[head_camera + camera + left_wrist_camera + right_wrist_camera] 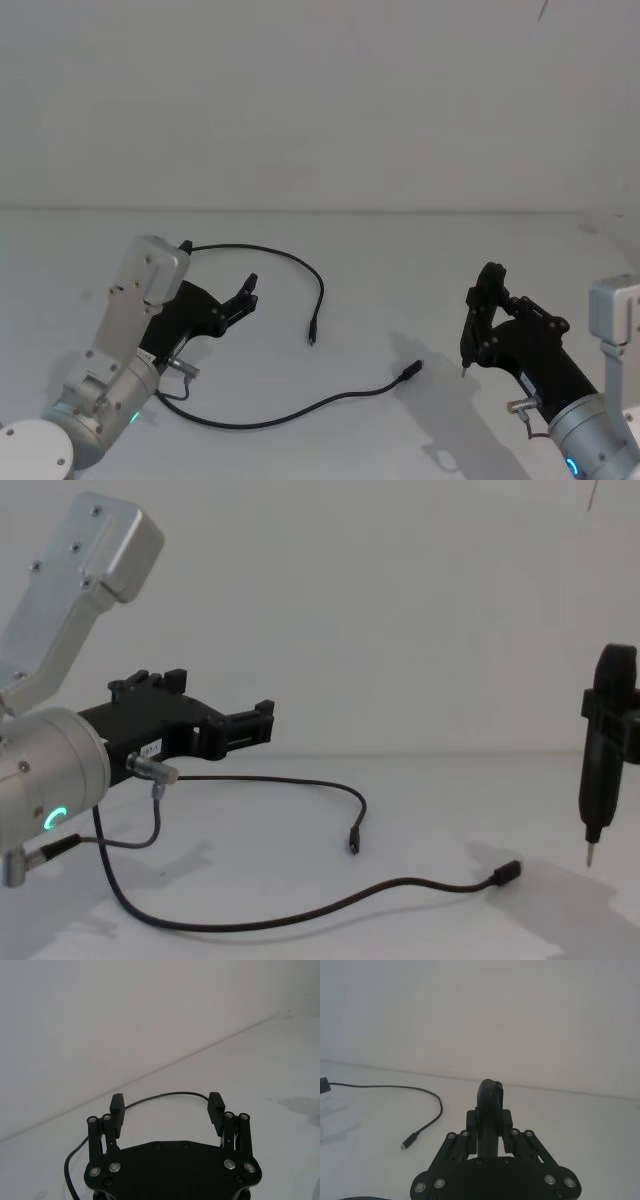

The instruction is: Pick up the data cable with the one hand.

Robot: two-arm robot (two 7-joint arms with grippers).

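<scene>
The data cable [300,408] lies slack on the white table, a long thin black loop. One plug [312,338] rests mid-table, and the other plug [411,371] lies nearer the right arm. My left gripper [247,292] hovers open above the table inside the cable's upper arc, holding nothing. In the left wrist view its fingers [117,1103] stand wide apart, with the cable [170,1093] curving on the table beyond them. In the chest view the left gripper [262,720] floats above the cable [300,912]. My right gripper [487,300] is shut on a slim black pen-like tool [469,345].
The pen-like tool [601,760] points its metal tip down, a little above the table to the right of the cable's nearer plug [505,871]. A short grey wire [150,820] hangs from the left wrist. A plain wall stands behind the table [420,250].
</scene>
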